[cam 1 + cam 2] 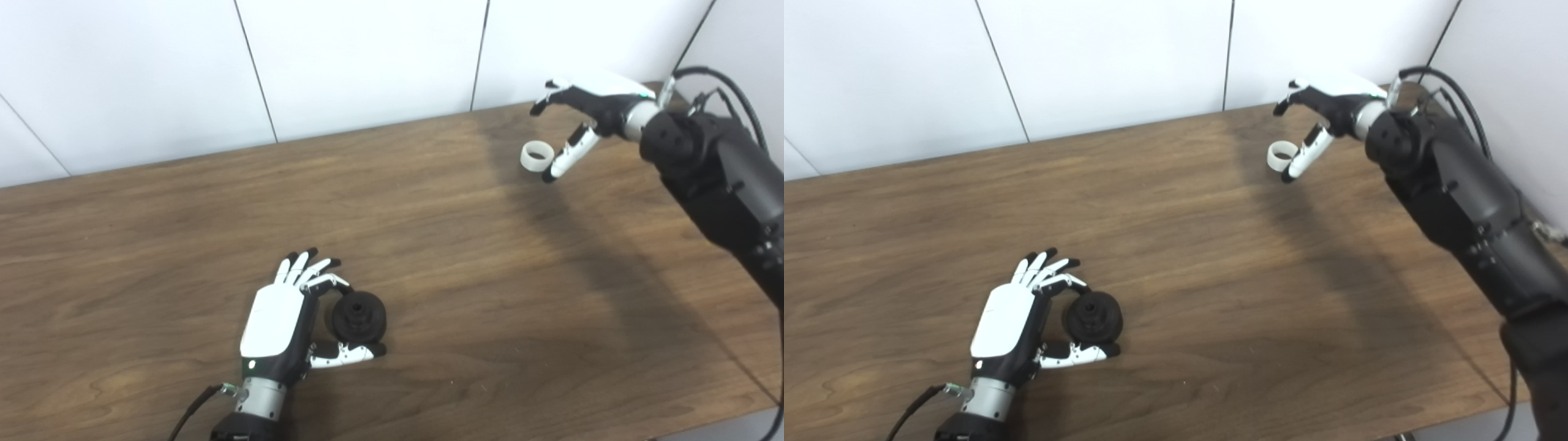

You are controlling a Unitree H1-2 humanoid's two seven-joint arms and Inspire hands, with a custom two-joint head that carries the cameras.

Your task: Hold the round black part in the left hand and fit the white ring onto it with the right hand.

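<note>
Round black part (359, 317) sits low in the frame, left of centre, on the wooden table (429, 257). Left hand (283, 324) lies beside it, fingers curled over its top edge and thumb run along its underside; they cup the part, but contact looks loose and I cannot tell whether it is truly gripped or lifted. Bare table across the middle. Upper right: white ring (537, 155) rests on the table near the back wall. Right hand (582, 113) hovers over it, partly open and holding nothing, thumb pointing down just beside the ring's right edge, fingers reaching out above it. Judged step: picking up the ring. To do it well, lower the hand so thumb and finger bracket the ring's outer wall, close gently to avoid flicking it away, then carry it across, bore facing the part's hub.
</note>
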